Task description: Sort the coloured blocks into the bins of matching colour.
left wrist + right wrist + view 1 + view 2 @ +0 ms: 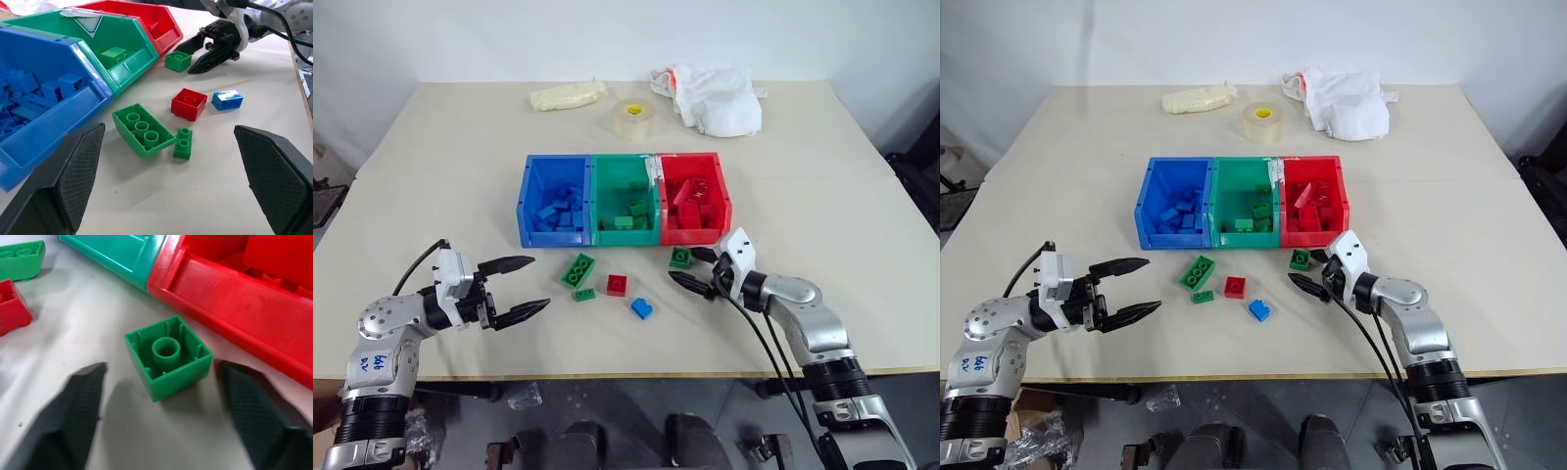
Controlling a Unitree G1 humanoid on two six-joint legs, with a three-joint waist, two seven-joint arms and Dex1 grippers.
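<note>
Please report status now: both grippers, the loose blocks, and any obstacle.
Left gripper open, idle. Right gripper open, fingers either side of small green block, not gripping. Four more blocks loose before the bins. Nothing in the way.

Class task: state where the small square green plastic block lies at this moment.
In the left eye view, the small square green plastic block lies on the table just in front of the red plastic bin, between the fingers of the right gripper, toward the robot's right.

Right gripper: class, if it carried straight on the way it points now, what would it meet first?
Most likely the small green block, lying upside down on the table in line between the right gripper's open fingers. Just behind it stands the red bin. How near the fingers are is hard to judge.
</note>
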